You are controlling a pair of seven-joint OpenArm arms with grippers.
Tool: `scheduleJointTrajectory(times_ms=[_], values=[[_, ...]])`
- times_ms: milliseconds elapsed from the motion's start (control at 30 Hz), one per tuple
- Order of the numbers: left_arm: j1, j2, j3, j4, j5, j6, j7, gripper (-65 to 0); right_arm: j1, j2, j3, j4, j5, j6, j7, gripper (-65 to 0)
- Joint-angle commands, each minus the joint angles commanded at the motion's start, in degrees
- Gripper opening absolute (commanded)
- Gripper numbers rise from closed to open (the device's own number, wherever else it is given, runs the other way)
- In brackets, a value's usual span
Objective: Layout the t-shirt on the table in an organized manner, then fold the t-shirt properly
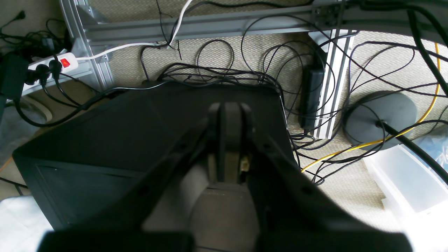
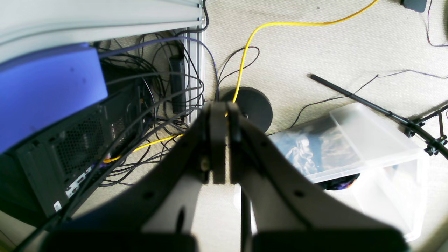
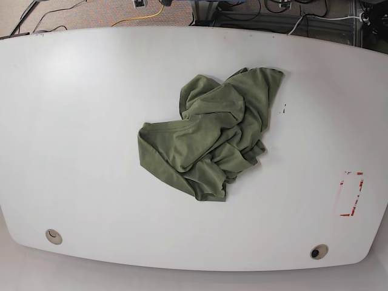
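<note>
One olive-green t-shirt [image 3: 212,133] lies crumpled in a single heap near the middle of one white table [image 3: 109,176], in the base view. Two round grommets sit along the table's edge, one [image 3: 54,236] at that view's lower left and one [image 3: 319,251] at its lower right, with one broken red tape outline [image 3: 351,194] near the second.

Two grippers show, each only in its own wrist view. The left gripper [image 1: 229,143] has its two fingers close beside each other; whether they touch is too blurred to tell. Beyond its fingertips is one black case [image 1: 147,129], with one grey round base [image 1: 379,119] off to their right. The right gripper [image 2: 222,141] is blurred too, its fingers near each other, contact unclear. One dark round base [image 2: 250,108] lies just behind its fingertips, one yellow cable [image 2: 287,23] above them and one blue panel [image 2: 49,91] to their left.
</note>
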Motion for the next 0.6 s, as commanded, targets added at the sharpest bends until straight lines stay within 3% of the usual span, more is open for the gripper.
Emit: scheduleJointTrajectory(times_ms=[433, 600], values=[[9.41, 0.44, -1.67, 16.44, 0.0, 0.0, -2.2, -65.0, -8.97, 0.0, 0.26, 13.45, 0.18, -0.26, -0.44, -64.7], [12.84, 0.44, -1.67, 21.27, 0.0, 0.0, -2.2, -65.0, -12.75, -0.18, 4.13, 18.29, 0.18, 0.0, -0.44, -64.7]])
